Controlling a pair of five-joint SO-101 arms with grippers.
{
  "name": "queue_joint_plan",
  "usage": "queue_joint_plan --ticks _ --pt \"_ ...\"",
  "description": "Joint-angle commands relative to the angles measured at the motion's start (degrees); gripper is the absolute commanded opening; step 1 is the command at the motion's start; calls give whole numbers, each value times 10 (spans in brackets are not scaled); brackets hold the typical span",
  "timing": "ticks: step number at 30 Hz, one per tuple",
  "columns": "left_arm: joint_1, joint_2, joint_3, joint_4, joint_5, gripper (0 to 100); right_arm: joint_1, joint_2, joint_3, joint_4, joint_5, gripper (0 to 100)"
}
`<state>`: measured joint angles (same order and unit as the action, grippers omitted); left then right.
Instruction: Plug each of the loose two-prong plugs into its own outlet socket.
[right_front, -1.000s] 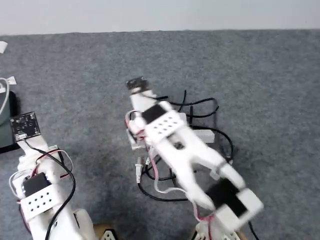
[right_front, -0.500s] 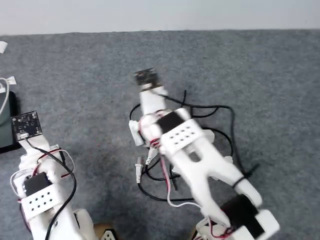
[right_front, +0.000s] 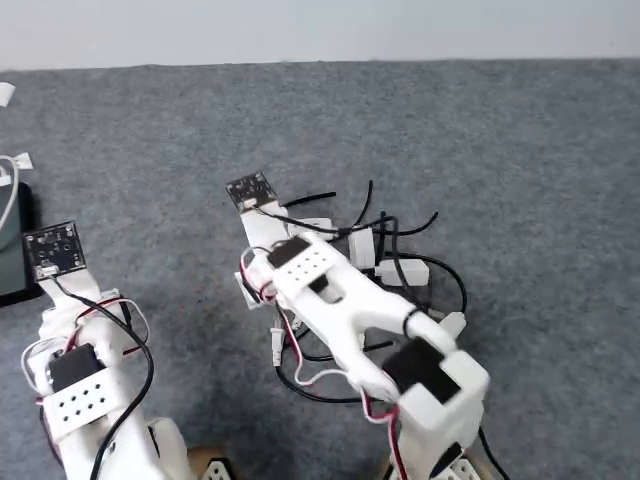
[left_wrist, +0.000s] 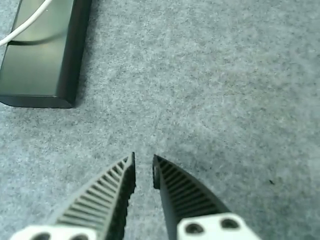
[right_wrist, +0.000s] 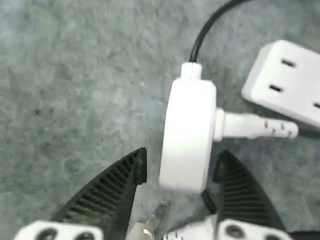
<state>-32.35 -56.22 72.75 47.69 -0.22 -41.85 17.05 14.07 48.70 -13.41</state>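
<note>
Both empty: right gripper (right_wrist: 182, 156) gapes wide astride a white outlet block (right_wrist: 187, 125) — approach step, I judge, nothing grasped yet — next move calls for closing on that block; left gripper (left_wrist: 144, 162) barely parted.

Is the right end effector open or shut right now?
Open: the right end effector has its fingers spread either side of the white block.
</note>
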Motion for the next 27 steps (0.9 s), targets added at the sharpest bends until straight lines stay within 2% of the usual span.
queue_joint_plan --ticks 1,7,9,11,14,24,27 --pt "4 -4 -17 -18 3 13 20 29 -91 38 1 165" --pt "4 -3 -16 -18 3 13 32 93 -185 104 43 165" --pt "4 -3 -16 -18 2 13 31 101 -196 117 43 111" --pt "4 -3 -16 -18 2 13 35 97 -199 120 44 9" --pt "4 -3 -16 -18 2 13 59 71 -190 136 53 9" --pt "30 -5 -6 -18 1 13 186 -255 -172 347 59 9" --pt "33 -5 -5 -18 1 13 247 -359 -172 415 98 9"
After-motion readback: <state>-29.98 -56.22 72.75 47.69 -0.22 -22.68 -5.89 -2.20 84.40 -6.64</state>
